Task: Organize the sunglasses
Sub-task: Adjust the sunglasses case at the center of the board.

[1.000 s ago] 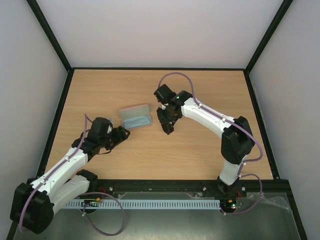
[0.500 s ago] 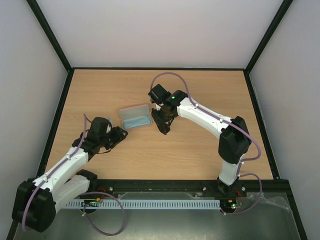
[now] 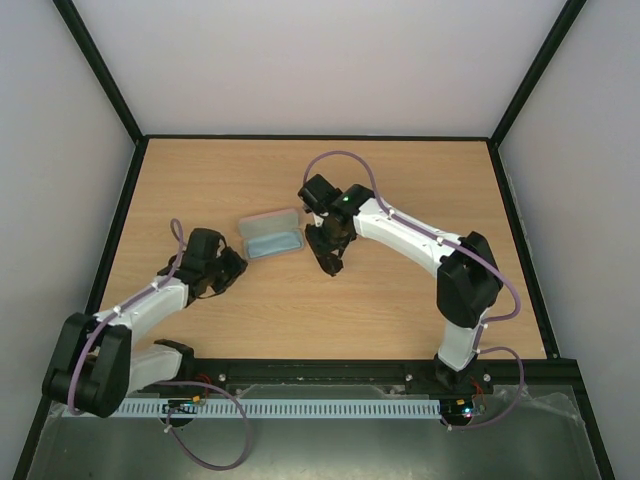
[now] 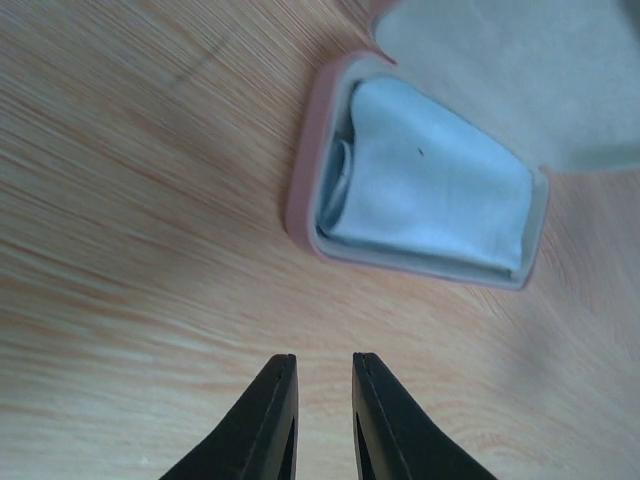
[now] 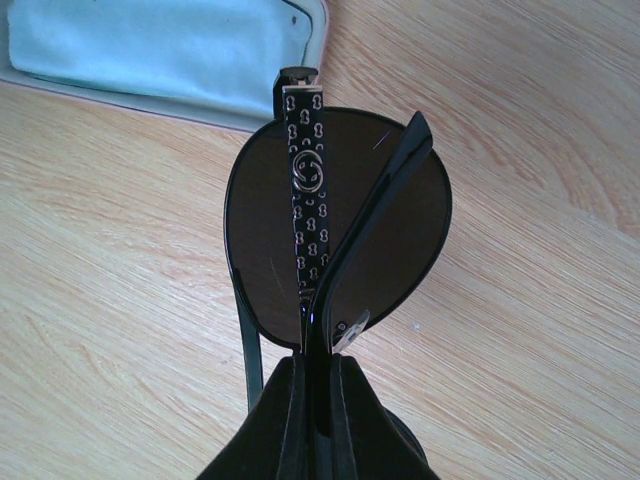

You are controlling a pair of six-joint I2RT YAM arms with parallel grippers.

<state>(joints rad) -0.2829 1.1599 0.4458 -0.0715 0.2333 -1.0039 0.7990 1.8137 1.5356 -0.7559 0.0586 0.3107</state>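
The sunglasses [image 5: 335, 220], folded, with dark oval lenses and a patterned arm, hang just above the wood in my right gripper [image 5: 318, 358], which is shut on their frame. From above, the right gripper [image 3: 330, 262] sits just right of the open pink case [image 3: 270, 237]. A light blue cloth [image 4: 430, 190] lies inside the case [image 4: 300, 200], and its corner also shows in the right wrist view [image 5: 150, 45]. My left gripper [image 4: 324, 358] hovers over bare wood short of the case, its jaws a narrow gap apart with nothing between them. In the top view it [image 3: 238, 262] is left of the case.
The case lid [image 4: 520, 70] lies open behind the tray. Black frame rails [image 3: 120, 215] border the wooden table [image 3: 400, 300] at left, right and back. Both arms' bases stand at the near edge.
My left jaws have narrowed a lot and the left arm has drawn back from the case. The right arm has carried the sunglasses slightly left, closer to the case.
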